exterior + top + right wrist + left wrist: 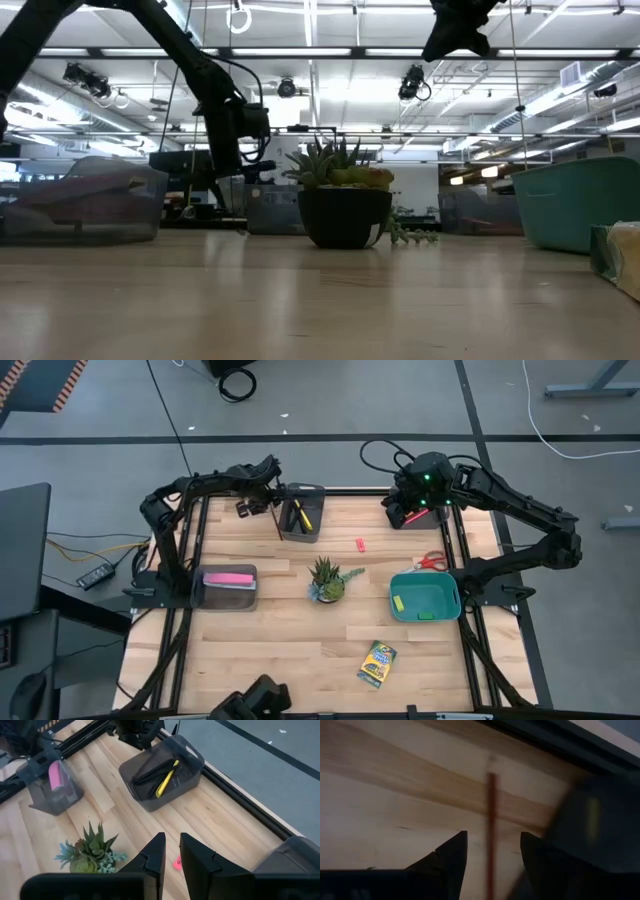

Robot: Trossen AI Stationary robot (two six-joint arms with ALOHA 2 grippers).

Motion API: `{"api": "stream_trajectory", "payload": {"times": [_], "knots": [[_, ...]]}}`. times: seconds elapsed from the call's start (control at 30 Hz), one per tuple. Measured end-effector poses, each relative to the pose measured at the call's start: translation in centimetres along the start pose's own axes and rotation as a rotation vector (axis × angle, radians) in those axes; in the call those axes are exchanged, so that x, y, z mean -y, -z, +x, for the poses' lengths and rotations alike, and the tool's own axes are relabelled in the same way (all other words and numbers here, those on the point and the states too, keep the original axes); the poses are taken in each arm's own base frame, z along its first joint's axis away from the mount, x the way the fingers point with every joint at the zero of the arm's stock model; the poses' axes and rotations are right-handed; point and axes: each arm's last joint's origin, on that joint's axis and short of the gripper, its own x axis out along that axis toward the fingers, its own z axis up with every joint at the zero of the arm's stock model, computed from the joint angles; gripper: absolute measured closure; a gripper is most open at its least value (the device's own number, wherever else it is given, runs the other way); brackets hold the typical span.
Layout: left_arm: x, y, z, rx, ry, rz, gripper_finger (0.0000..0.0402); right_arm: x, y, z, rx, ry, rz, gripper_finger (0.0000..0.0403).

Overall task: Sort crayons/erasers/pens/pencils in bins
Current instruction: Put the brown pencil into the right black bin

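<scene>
1. The left claw (245, 507) sits at the upper left of the high view, just left of the dark pen bin (301, 511). In the left wrist view its fingers (451, 865) stand apart, and a thin red pencil (492, 830) runs up between them, lying on the surface (290, 645). No grip on it can be seen.
2. Judged step: pick up this pencil. To do it well, the claw should come down centred over the shaft with fingers crosswise to it, close fully before lifting, and stay clear of the bin wall just beside it.
3. The right claw (170, 851) is narrow and empty, hovering by the far grey bin (408, 513) at the upper right of the high view.
4. Count, high view: four bins, the pen bin, the far grey bin, a grey bin (228, 588) at left holding a long pink bar (228, 578), and a teal bin (425, 597) at right.
5. Pens: one yellow pen (167, 779) and some black ones in the dark bin; the black count is unclear.
6. One crayon box (377, 663) lies at lower centre.
7. Erasers: two in the teal bin, one pink eraser (360, 544) loose on the surface.
</scene>
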Motion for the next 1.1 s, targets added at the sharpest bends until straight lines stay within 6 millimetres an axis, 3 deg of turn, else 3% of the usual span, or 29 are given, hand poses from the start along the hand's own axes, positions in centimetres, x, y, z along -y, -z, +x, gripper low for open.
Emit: {"api": "stream_trajectory", "payload": {"times": [0.33,0.67,0.97,1.1], "knots": [[1.2,1.7,-0.1,-0.012,0.049,0.098,0.0225,0.2,-0.1,0.0,0.028,0.065,0.026,0.0338],[1.0,2.1,-0.2,-0.042,0.027,0.106,0.0228,0.2,-0.2,0.0,0.034,0.062,-0.018,0.0338],[0.0,1.7,-2.7,-0.062,0.005,0.232,0.0230,0.0,-0.3,0.1,0.025,0.004,-0.075,0.0338],[-0.8,1.9,-4.6,-0.078,-0.019,0.363,0.0230,-0.5,-0.9,1.7,0.001,-0.122,-0.077,0.0338]]}}
